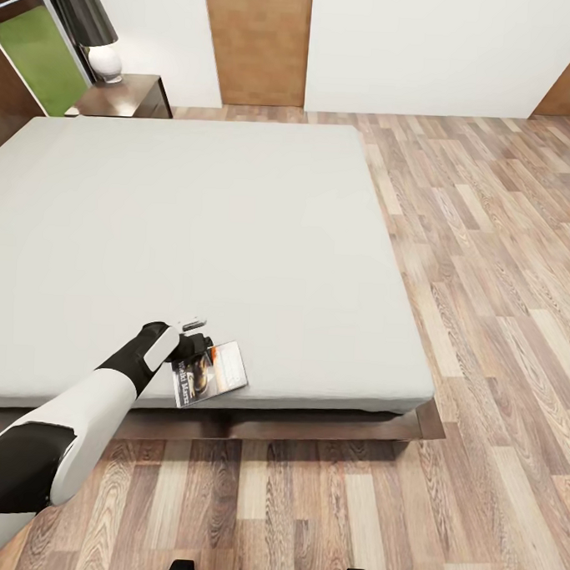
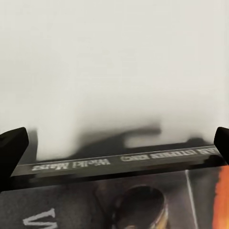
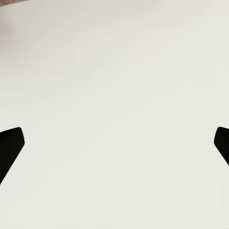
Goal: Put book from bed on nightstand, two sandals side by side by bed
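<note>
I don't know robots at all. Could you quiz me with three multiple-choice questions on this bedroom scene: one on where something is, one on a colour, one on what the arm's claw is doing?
1. Where does the book lie?
A. On the nightstand
B. At the near edge of the bed, by the left gripper
C. On the wood floor

2. What colour is the lampshade on the nightstand?
A. Black
B. Yellow
C. Pink

3. How do the left gripper's fingers stand?
A. Shut flat on a sandal
B. Spread wide, one at each side of the book
C. Folded away behind the robot

Answers:
1 B: the head view shows the book on the grey mattress of the bed near its front edge, under the left gripper.
2 A: the lamp has a black shade over a white base.
3 B: the left wrist view shows both dark fingertips far apart, with the book's spine between them.
</note>
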Controlling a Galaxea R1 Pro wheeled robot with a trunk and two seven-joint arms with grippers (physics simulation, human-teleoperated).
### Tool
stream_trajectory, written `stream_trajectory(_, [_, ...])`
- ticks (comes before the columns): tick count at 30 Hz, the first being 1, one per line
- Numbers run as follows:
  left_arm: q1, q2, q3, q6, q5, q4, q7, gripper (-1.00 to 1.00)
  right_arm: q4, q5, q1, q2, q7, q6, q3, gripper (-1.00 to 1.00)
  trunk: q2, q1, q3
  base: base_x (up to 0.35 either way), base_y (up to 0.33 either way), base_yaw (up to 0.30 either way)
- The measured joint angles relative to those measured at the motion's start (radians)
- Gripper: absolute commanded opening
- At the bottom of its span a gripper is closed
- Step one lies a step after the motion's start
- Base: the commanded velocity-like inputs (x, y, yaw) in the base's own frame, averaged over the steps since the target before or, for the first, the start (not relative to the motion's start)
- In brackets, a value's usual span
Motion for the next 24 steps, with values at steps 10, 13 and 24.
stream_trajectory(10, [0.0, 0.0, 0.0, 0.0, -0.001, 0.0, 0.0, 1.0, 0.0, 0.0, 0.0, 0.0, 0.0, 0.0, 0.007, 1.0, 0.0, 0.0, 0.0, -0.037, 0.0, 0.0])
stream_trajectory(13, [0.0, 0.0, -0.001, 0.0, -0.001, 0.0, 0.0, 1.0, 0.0, 0.0, 0.0, 0.0, 0.0, 0.0, 0.007, 1.0, 0.0, 0.0, 0.0, -0.02, 0.0, 0.0])
stream_trajectory(24, [0.0, -0.001, -0.002, 0.0, -0.003, 0.0, 0.0, 1.0, 0.0, 0.0, 0.0, 0.0, 0.0, 0.0, 0.008, 1.0, 0.0, 0.0, 0.0, -0.006, 0.0, 0.0])
